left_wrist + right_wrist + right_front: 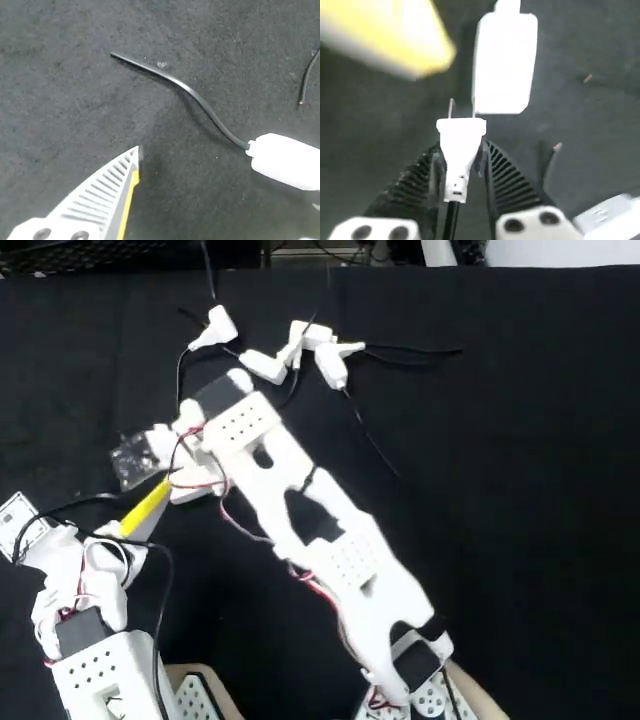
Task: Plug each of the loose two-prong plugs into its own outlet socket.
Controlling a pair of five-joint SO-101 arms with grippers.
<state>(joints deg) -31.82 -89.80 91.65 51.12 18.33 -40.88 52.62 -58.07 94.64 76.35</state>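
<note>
My right gripper is shut on a white two-prong plug, its black cable running back between the fingers. The prongs point at a white outlet socket that lies a short gap ahead on the black cloth. In the high view the right gripper sits at centre left, just above that socket. My left gripper, yellow-edged, comes in from the lower left with its tip beside the socket. It also crosses the right wrist view as a yellow bar.
Several more white plugs and sockets with thin black cables lie in a cluster at the back. A clear plastic piece sits left of the right gripper. A loose black cable curves across the cloth. Open cloth spreads to the right.
</note>
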